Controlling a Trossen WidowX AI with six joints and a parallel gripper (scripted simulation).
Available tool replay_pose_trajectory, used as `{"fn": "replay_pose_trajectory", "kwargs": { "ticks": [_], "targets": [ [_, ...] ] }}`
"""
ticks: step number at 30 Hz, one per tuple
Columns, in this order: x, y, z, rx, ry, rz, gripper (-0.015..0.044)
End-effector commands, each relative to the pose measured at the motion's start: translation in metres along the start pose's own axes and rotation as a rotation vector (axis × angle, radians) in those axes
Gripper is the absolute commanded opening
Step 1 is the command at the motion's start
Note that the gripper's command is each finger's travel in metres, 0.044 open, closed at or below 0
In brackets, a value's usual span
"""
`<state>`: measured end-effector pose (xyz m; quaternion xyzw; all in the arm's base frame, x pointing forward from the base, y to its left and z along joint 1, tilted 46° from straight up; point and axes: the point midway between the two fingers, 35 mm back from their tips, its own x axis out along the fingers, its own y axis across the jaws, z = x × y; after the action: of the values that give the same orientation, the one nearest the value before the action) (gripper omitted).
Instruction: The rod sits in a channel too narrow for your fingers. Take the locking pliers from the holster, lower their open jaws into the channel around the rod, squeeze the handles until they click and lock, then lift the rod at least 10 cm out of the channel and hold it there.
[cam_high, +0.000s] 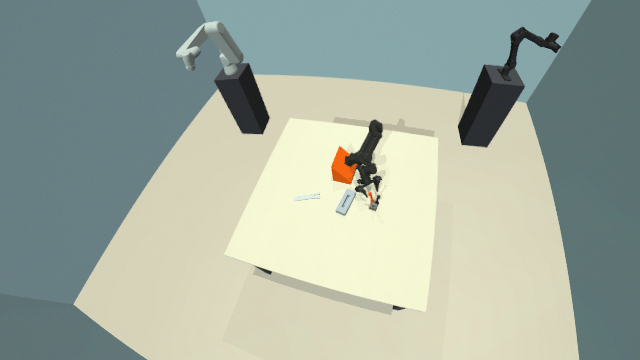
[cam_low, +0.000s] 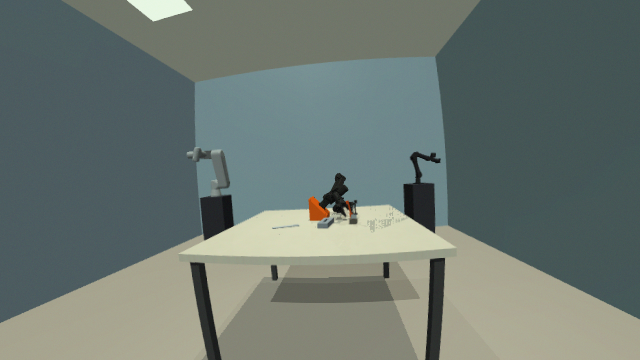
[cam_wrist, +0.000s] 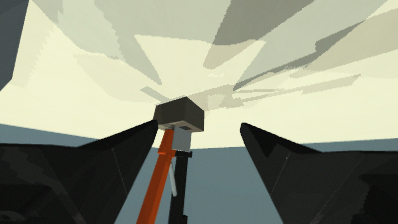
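The locking pliers (cam_high: 371, 197) (cam_low: 349, 207) (cam_wrist: 159, 185) are held upright in the holster (cam_high: 373, 206) (cam_low: 353, 219) (cam_wrist: 175, 112), with one orange handle and one black handle. Their jaws are mostly hidden by the holster, and the lower ends of the handles are cut off by the bottom edge of the wrist view. The channel block (cam_high: 341, 210) (cam_low: 322, 225) is seen near the holster on the table (cam_high: 320, 245) (cam_low: 320, 259); its slot is made out from above, but the rod cannot be told apart inside it.

The gripper (cam_high: 371, 193) (cam_low: 345, 212) (cam_wrist: 199, 125) is spread nearly as wide as it goes, and nothing is gripped. In the wrist view, the pliers are framed between the fingers, closer to the finger at the left of the picture. The orange handle is not touched by that finger, since a gap is seen between them.

Any lettering on the tool or the blocks is too small to be read.

Farther out, an orange wedge-shaped block (cam_high: 342, 170) (cam_low: 316, 211) is partly covered by the black arm from above, and a thin pale strip (cam_high: 306, 197) (cam_low: 285, 227) is laid flat on the table. Beyond the table, a pale grey arm (cam_high: 222, 42) (cam_low: 220, 167) and another black arm (cam_high: 513, 50) (cam_low: 416, 167) are mounted on dark pedestals.
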<state>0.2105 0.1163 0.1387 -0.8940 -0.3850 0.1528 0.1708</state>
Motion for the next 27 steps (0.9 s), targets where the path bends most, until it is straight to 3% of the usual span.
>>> {"fn": "replay_pose_trajectory", "kwargs": {
  "ticks": [1,5,21,27],
  "targets": [
    [0.000,0.001,-0.001,0.001,0.003,0.004,0.0426],
    [-0.005,0.015,-0.024,0.046,0.050,0.085,0.0440],
    [0.023,-0.006,-0.014,1.093,-0.079,0.165,0.0440],
    [0.036,-0.038,-0.083,1.482,0.022,0.045,0.0440]
  ]
}}
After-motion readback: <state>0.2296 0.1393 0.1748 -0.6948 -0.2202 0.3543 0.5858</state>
